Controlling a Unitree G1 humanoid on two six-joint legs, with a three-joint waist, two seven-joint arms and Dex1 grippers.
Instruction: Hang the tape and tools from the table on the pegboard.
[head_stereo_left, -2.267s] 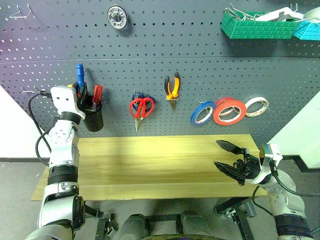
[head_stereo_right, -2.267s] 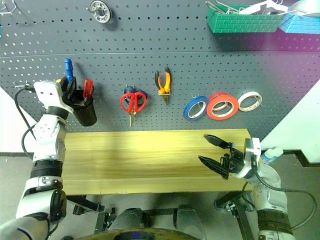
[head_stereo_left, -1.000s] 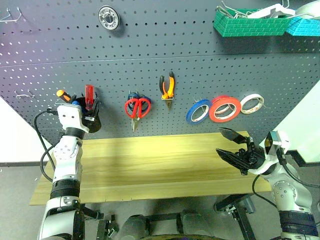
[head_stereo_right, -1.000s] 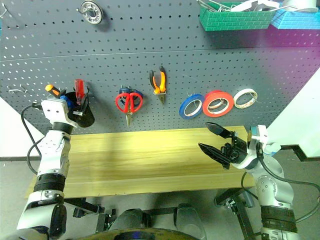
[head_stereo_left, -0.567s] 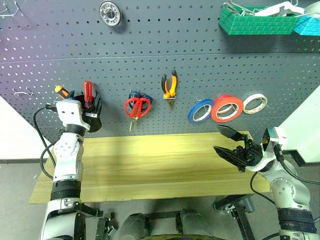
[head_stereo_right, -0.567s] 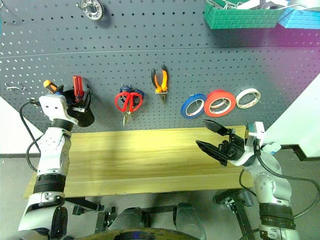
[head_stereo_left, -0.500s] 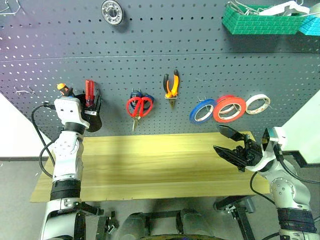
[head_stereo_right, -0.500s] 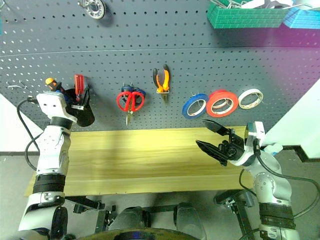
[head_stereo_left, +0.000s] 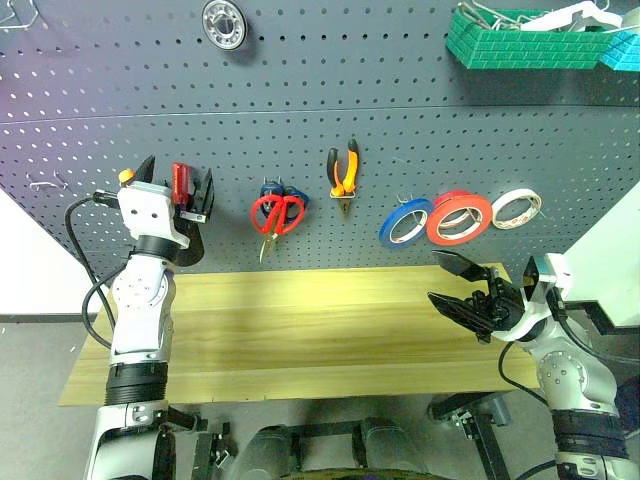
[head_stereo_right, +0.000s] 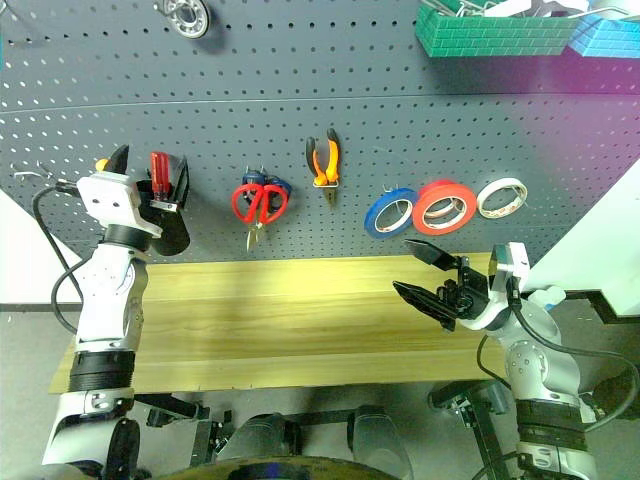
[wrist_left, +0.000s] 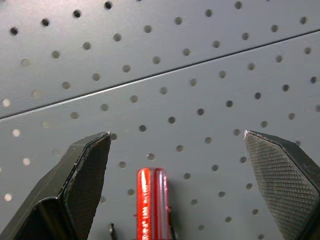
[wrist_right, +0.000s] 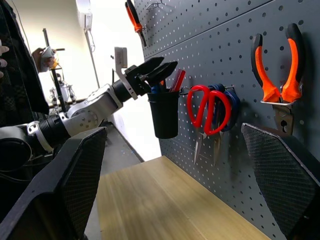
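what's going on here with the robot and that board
The robot is putting tools away on the pegboard. The red tape, pliers and red scissors already hang there, and the table is bare. The left gripper is open, up by the black cup holding the red screwdriver. The right gripper hovers open over the table's right end, holding nothing.

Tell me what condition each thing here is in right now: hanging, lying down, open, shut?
Left gripper: open, empty, raised by the black cup.
Right gripper: open, empty, above the table.
Pliers: hanging on the pegboard, handles up.
Red-handled scissors: hanging, closed.
Red tape: hanging.
Blue tape: hanging.
Red screwdriver: upright in the cup.
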